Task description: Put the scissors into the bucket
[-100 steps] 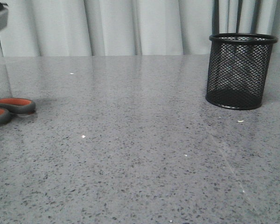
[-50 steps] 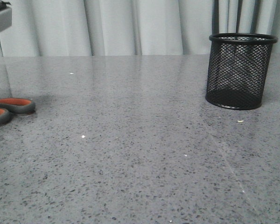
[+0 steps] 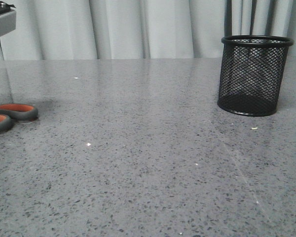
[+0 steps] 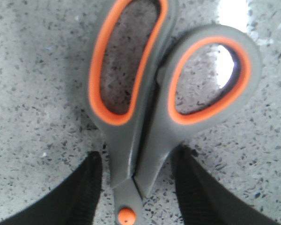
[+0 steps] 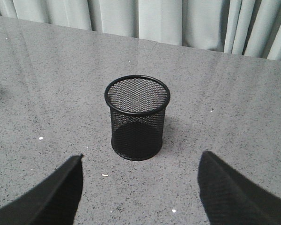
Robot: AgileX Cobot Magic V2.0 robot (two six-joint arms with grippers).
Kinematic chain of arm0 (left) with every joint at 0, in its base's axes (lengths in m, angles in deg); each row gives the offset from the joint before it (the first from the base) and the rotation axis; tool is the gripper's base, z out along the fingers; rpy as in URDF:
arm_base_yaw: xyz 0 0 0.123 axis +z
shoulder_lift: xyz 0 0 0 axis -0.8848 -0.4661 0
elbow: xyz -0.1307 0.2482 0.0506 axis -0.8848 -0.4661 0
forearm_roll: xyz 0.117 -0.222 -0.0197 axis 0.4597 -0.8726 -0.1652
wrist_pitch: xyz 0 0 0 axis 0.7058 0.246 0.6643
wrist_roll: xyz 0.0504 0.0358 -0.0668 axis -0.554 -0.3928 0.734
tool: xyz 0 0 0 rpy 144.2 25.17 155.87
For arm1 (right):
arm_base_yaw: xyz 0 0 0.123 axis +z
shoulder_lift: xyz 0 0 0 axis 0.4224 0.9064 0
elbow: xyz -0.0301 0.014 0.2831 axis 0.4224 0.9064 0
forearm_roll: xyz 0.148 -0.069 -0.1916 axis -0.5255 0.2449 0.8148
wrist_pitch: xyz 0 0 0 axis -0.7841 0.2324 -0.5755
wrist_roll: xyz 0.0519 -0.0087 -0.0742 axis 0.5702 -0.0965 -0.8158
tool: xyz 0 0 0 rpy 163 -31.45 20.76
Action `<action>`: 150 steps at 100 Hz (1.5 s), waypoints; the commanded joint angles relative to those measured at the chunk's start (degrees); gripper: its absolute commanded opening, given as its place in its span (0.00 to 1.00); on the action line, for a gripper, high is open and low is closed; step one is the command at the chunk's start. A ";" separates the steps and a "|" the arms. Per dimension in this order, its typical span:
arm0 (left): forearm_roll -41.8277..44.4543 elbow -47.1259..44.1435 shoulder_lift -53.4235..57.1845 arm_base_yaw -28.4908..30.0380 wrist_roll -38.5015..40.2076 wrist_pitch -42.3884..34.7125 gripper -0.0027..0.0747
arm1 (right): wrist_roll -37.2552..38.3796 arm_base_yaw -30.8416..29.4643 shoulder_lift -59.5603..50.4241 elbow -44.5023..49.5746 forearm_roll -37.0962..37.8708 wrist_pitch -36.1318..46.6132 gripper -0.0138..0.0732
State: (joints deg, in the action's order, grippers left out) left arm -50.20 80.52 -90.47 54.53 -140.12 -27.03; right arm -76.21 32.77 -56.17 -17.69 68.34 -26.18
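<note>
Scissors [image 4: 145, 117]: one pair, which you will find lying flat at the far left edge of the front view [image 3: 10, 114], only the two grey, orange-lined handle loops showing there. An orange spot sits by the pivot in the left wrist view.

Bucket [image 3: 254, 74]: one black wire-mesh cup, upright on the table's right rear part, well apart from the scissors. Its mesh lets you see through to the base; nothing shows inside in the right wrist view [image 5: 137, 117].

Left gripper [image 4: 138, 187]: one, fingers [image 4: 84, 192] spread, one on each side of the scissors' neck just below the loops. You cannot tell from this view whether they touch the handles.

Right gripper [image 5: 140, 187]: one, fingers [image 5: 51, 192] spread wide, hanging above the table with the bucket ahead of it, not touching.

Table [image 3: 148, 168]: one grey speckled stone-look top, glossy, with a few small white flecks. Pale grey curtain [image 3: 138, 27] hangs in folds behind it.

Change from a second ago: scissors and bucket lie where they were; the grey piece of arm [image 3: 1, 22] at the upper left corner of the front view reaches slightly further into the picture.
</note>
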 commanded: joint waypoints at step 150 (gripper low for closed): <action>-12.11 19.84 9.36 -23.99 5.92 -8.29 0.25 | -33.97 1.49 9.56 -6.45 -57.90 -7.23 0.70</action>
State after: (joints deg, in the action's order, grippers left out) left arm -61.05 98.32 -83.93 33.20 -135.11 -32.00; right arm -107.73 34.04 -49.74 -20.92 16.98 -34.24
